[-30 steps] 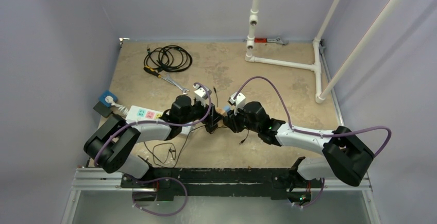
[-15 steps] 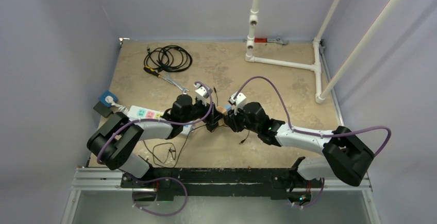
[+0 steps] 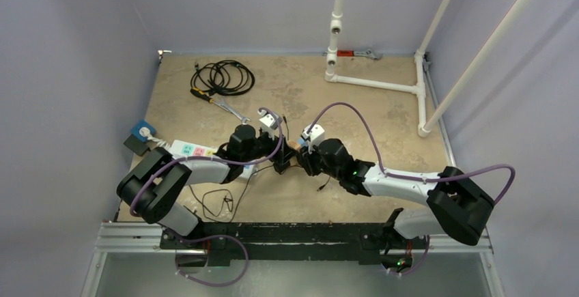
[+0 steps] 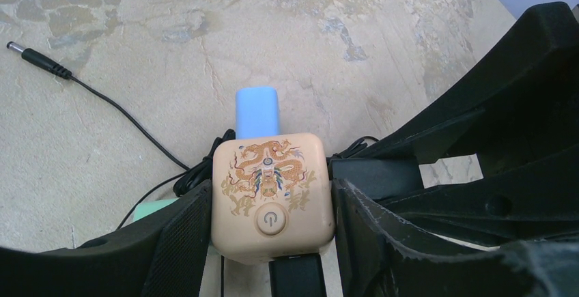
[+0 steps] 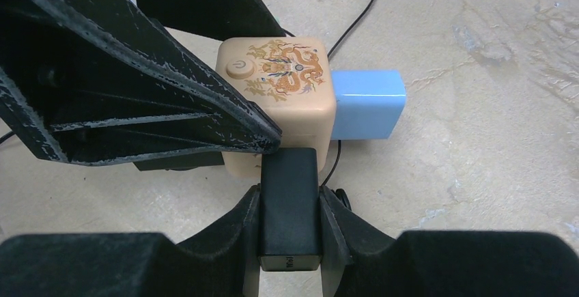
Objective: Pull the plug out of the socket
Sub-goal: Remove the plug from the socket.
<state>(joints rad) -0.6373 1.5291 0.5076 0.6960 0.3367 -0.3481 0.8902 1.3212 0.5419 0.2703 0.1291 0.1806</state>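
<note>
right tool [image 5: 289,223], mid desk [image 4: 136,31]: pads pinching the black plug [image 5: 289,174], which sits seated in the side of the socket cube [image 5: 280,89] facing that arm. the grip runs in line with the plug, likely for a straight pull.
left tool [image 4: 272,239]: fingers pressed on two opposite sides of the cube, apparently bracing it against that pull.
blue adapter [image 4: 257,110]: on an adjoining side of the cube, untouched.
far left: coiled cable [image 3: 222,77].
far right: white pipe frame [image 3: 372,82].
</note>
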